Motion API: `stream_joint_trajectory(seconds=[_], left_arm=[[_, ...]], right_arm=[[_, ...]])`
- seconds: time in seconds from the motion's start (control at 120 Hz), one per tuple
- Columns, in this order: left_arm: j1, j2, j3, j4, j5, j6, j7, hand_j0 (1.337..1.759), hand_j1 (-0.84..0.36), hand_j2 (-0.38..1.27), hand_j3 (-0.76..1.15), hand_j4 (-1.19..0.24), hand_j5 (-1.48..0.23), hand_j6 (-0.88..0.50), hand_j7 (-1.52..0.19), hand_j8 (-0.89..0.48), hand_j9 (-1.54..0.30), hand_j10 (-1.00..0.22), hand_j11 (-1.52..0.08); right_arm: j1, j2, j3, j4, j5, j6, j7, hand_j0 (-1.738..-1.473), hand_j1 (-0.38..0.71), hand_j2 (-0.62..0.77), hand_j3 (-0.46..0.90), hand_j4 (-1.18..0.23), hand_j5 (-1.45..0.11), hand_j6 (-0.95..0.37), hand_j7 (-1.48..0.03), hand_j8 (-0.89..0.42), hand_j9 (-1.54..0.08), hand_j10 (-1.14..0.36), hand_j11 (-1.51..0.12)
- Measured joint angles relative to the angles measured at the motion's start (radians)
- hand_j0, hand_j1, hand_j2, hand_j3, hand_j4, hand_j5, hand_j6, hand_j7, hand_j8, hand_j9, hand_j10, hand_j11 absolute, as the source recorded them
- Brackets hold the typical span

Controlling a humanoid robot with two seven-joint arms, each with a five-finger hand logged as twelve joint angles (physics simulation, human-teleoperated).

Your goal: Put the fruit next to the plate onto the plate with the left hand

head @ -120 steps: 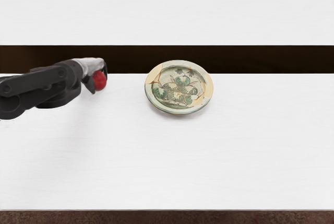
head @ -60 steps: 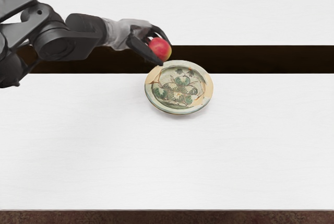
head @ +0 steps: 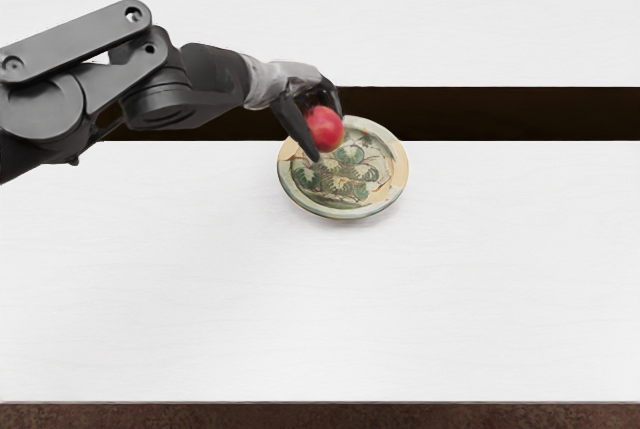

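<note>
My left hand (head: 312, 121) reaches in from the left and hangs over the upper left part of the plate (head: 385, 185). Its dark fingers (head: 297, 129) are curled round a red fruit (head: 325, 128), which sits just above the plate's painted surface. The plate is round, cream-rimmed, with a green leaf pattern, and lies on the white table (head: 320, 289) near its far edge. I cannot tell whether the fruit touches the plate. The right arm is out of the picture.
A dark gap (head: 500, 114) runs across behind the plate, between the near table and a second white surface (head: 400, 24) further back. The left forearm (head: 110, 79) spans the far left of the scene.
The left hand has carried the fruit from the table's left side, up and right, and has now lowered it over the plate's upper left part.
</note>
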Motion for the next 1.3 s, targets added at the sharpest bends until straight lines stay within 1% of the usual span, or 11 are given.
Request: stream_joint_trajectory(seconds=[0.1, 0.142, 0.158, 0.233, 0.3, 0.417, 0.583, 0.767, 1.083, 1.208, 1.3], left_arm=[[0.008, -0.018, 0.029, 0.012, 0.034, 0.006, 0.000, 1.646, -0.27, 0.26, 0.00, -0.39, -1.20, -0.21, -1.18, -0.37, -1.17, -0.86, -1.18], [0.020, -0.033, 0.036, 0.024, 0.057, 0.008, 0.000, 1.646, -0.26, 0.17, 0.00, -0.40, -1.20, -0.22, -1.18, -0.38, -1.17, -0.86, -1.17], [0.026, -0.041, 0.038, 0.029, 0.066, 0.009, 0.000, 1.646, -0.27, 0.24, 0.00, -0.39, -1.21, -0.21, -1.18, -0.37, -1.17, -0.86, -1.17], [0.031, -0.052, 0.045, 0.047, 0.103, 0.013, 0.000, 1.646, -0.20, 0.12, 0.00, -0.42, -1.21, -0.23, -1.19, -0.39, -1.17, -0.86, -1.17], [0.029, -0.054, 0.047, 0.055, 0.122, 0.022, 0.000, 1.647, -0.25, 0.26, 0.00, -0.41, -1.22, -0.23, -1.19, -0.39, -1.17, -0.86, -1.17], [0.028, -0.058, 0.048, 0.061, 0.135, 0.027, 0.000, 1.647, -0.24, 0.19, 0.00, -0.40, -1.21, -0.22, -1.20, -0.38, -1.16, -0.86, -1.16], [0.032, -0.060, 0.041, 0.066, 0.128, 0.068, 0.000, 1.653, 0.07, 0.08, 0.00, -0.20, -0.56, -0.11, -0.56, -0.19, -0.54, -0.40, -0.54], [0.029, -0.046, 0.034, 0.061, 0.036, 0.068, 0.000, 1.656, 0.24, 0.03, 0.00, -0.08, -0.23, -0.05, -0.23, -0.08, -0.22, -0.16, -0.22], [0.039, 0.333, -0.078, 0.020, -0.430, -0.267, 0.000, 1.658, 0.33, 0.01, 0.00, -0.02, -0.05, -0.01, -0.05, -0.02, -0.05, -0.04, -0.05], [0.095, 0.483, -0.091, 0.014, -0.597, -0.315, 0.000, 1.658, 0.34, 0.00, 0.00, -0.01, -0.03, -0.01, -0.03, -0.01, -0.03, -0.02, -0.03], [0.157, 0.515, -0.100, 0.012, -0.688, -0.327, 0.000, 1.658, 0.34, 0.00, 0.00, -0.01, -0.02, 0.00, -0.02, -0.01, -0.02, -0.01, -0.02]], right_arm=[[0.000, 0.000, 0.000, 0.000, 0.000, 0.000, 0.000, -1.658, -0.33, 0.00, 0.00, -0.01, -0.02, -0.01, -0.02, -0.01, -0.02, -0.01, -0.02], [0.000, 0.000, 0.000, 0.000, 0.000, 0.000, 0.000, -1.658, -0.33, 0.00, 0.00, -0.01, -0.02, -0.01, -0.02, -0.01, -0.02, -0.01, -0.02], [0.000, 0.000, 0.000, 0.000, 0.000, 0.000, 0.000, -1.658, -0.33, 0.00, 0.00, -0.01, -0.02, -0.01, -0.02, -0.01, -0.02, -0.01, -0.02], [0.000, 0.000, 0.000, 0.000, 0.000, 0.000, 0.000, -1.658, -0.33, 0.00, 0.00, -0.01, -0.02, -0.01, -0.02, -0.01, -0.02, -0.01, -0.02], [0.000, 0.000, 0.000, 0.000, 0.000, 0.000, 0.000, -1.658, -0.33, 0.00, 0.00, -0.01, -0.02, -0.01, -0.02, -0.01, -0.02, -0.01, -0.02], [0.000, 0.000, 0.000, 0.000, 0.000, 0.000, 0.000, -1.658, -0.33, 0.00, 0.00, -0.01, -0.02, -0.01, -0.02, -0.01, -0.02, -0.01, -0.02], [0.000, 0.000, 0.000, 0.000, 0.000, 0.000, 0.000, -1.658, -0.33, 0.00, 0.00, -0.01, -0.02, -0.01, -0.02, -0.01, -0.02, -0.01, -0.02], [0.000, 0.000, 0.000, 0.000, 0.000, 0.000, 0.000, -1.658, -0.33, 0.00, 0.00, -0.01, -0.02, -0.01, -0.02, -0.01, -0.02, -0.01, -0.02], [0.000, 0.000, 0.000, 0.000, 0.000, 0.000, 0.000, -1.658, -0.33, 0.00, 0.00, -0.01, -0.02, -0.01, -0.02, -0.01, -0.02, -0.01, -0.02], [0.000, 0.000, 0.000, 0.000, 0.000, 0.000, 0.000, -1.658, -0.33, 0.00, 0.00, -0.01, -0.02, -0.01, -0.02, -0.01, -0.02, -0.01, -0.02], [0.000, 0.000, 0.000, 0.000, 0.000, 0.000, 0.000, -1.658, -0.33, 0.00, 0.00, -0.01, -0.02, -0.01, -0.02, -0.01, -0.02, -0.01, -0.02]])
